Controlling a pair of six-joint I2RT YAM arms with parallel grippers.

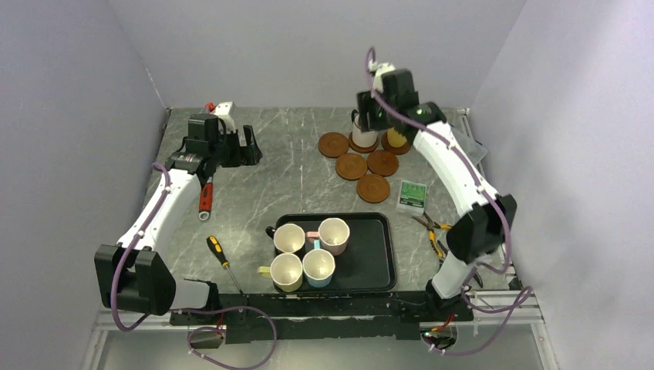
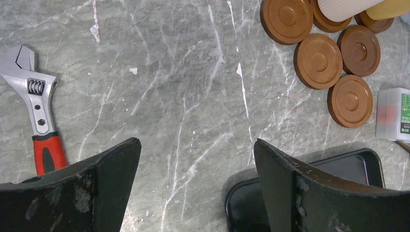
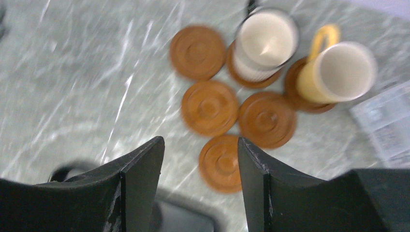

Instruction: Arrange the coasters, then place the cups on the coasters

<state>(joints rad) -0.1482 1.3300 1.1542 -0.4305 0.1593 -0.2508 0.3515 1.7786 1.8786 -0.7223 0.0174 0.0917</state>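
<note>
right gripper (image 3: 199, 145) hangs over the coasters (image 3: 209, 107), jaws apart, nothing between them. one bare coaster sits right below the gap, two more just past the fingertips side by side and touching, and a fourth beyond those, off to the left. farther out, the white cup (image 3: 267, 41) stands upright on the fifth coaster. just to its right the yellow cup (image 3: 338, 72) stands on the sixth, handle pointing away. all six discs huddle in one tight cluster.

left gripper (image 2: 197, 145) is spread wide and empty too, hovering above bare table. the coaster cluster lies well ahead of it and off to its right. an adjustable wrench (image 2: 38, 111) with a red grip lies just outside its left finger.

back toward the arm bases, well apart from both grippers, the black tray (image 1: 385, 254) holds four upright cups. a cream cup (image 1: 289, 238) and a pink cup (image 1: 334, 233) stand at the back, a pale yellow-green cup (image 1: 286, 271) and a light blue cup (image 1: 318, 266) in front.

around it lie a screwdriver (image 1: 222, 258) to the tray's left, pliers (image 1: 432, 227) to its right, and a small clear box (image 1: 412, 194) near the coasters. the table (image 1: 293, 154) is grey marbled stone, closed in by plain pale walls (image 1: 77, 116).
</note>
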